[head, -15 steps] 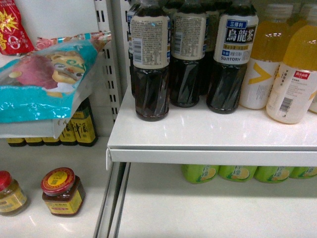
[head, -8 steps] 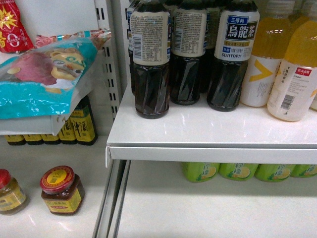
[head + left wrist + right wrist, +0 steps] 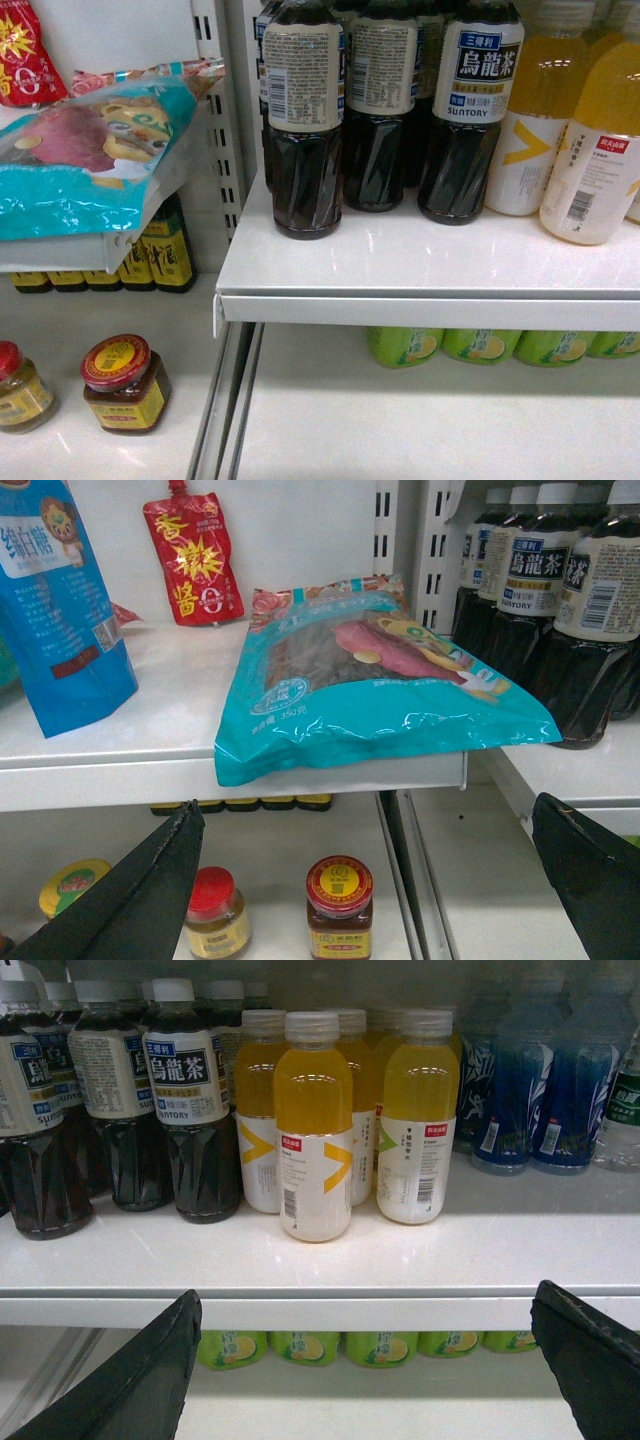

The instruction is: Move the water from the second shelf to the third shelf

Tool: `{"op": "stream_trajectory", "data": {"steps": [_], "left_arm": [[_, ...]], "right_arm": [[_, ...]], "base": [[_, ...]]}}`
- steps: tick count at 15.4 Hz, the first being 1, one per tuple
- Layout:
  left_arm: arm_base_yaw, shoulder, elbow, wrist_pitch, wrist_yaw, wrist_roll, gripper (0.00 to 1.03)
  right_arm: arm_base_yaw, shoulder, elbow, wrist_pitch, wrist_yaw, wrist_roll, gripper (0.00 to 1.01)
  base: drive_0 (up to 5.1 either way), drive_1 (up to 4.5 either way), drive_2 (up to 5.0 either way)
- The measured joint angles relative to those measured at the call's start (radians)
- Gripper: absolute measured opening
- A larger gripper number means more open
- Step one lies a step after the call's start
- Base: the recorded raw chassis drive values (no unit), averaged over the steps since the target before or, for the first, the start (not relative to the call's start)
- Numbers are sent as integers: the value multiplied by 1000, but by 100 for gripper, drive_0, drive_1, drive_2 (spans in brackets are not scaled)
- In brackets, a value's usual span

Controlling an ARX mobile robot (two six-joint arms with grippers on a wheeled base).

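At the far right edge of the right wrist view, a clear bottle with a green label [image 3: 626, 1105] stands on the white shelf [image 3: 360, 1310] beside blue-labelled bottles [image 3: 520, 1090]; it looks like the water, mostly cut off. My right gripper [image 3: 365, 1365] is open in front of and below that shelf's front edge, holding nothing. My left gripper [image 3: 365, 880] is also open and holds nothing, in front of the left shelving bay, with a red-lidded sauce jar [image 3: 340, 905] seen between its fingers. Neither gripper appears in the head view.
Dark tea bottles [image 3: 195, 1110] and yellow drink bottles [image 3: 313, 1130] fill the shelf's left and middle. Green bottles [image 3: 380, 1348] line the shelf below. A teal snack bag [image 3: 370, 680] overhangs the left bay's shelf, with a blue pouch [image 3: 60, 610] to its left and a red pouch [image 3: 195, 560] behind.
The head view has shifted slightly, so the shelf and bottles sit a little higher in frame than a second ago. No shelf item has moved.
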Motion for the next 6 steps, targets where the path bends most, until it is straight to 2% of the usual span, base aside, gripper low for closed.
{"op": "stream_trajectory", "data": {"steps": [6], "left_arm": [[0,0,0,0,0,0,98]], "right_arm": [[0,0,0,0,0,0,98]], "base": [[0,0,0]]}}
